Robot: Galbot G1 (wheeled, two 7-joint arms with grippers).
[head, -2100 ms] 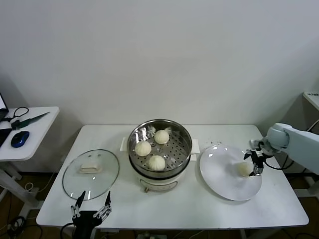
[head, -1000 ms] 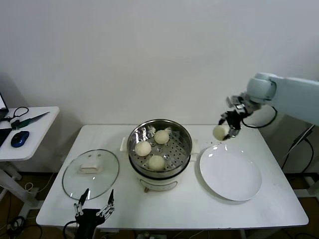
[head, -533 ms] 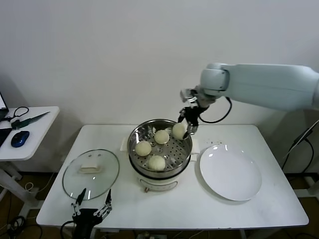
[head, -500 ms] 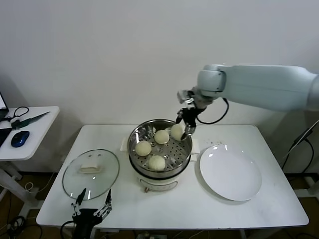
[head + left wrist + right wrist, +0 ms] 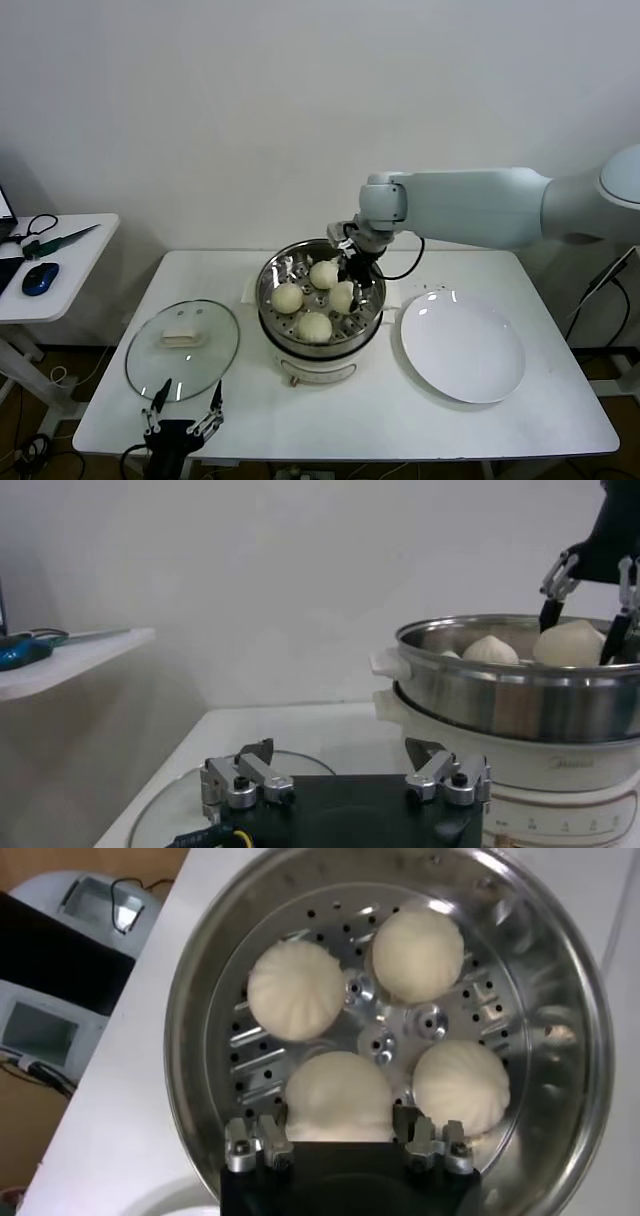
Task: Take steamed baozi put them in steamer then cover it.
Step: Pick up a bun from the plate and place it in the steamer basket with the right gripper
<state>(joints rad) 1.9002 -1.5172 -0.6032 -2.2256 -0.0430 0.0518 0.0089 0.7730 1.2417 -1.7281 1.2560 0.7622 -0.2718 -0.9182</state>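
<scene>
Steamed baozi (image 5: pixel 338 1097): fourth bun, low inside the steamer (image 5: pixel 322 291), beside three others.
Right gripper (image 5: pixel 347 283): pinching that bun.
Left gripper (image 5: pixel 184 415): spread, near desk (image 5: pixel 350 400) edge, by cover (image 5: pixel 182 348).

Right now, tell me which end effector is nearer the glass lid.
Left. The left end effector hangs at the glass lid's near edge; the right end effector is inside the steamer.

right end effector (image 5: pixel 347 280): moved from the white plate (image 5: pixel 463 346), up and across, now down inside the steamer (image 5: pixel 321 292) | fourth baozi (image 5: pixel 342 297): off plate, now between its fingers, low over the tray, beside the other three | plate: now bare
</scene>
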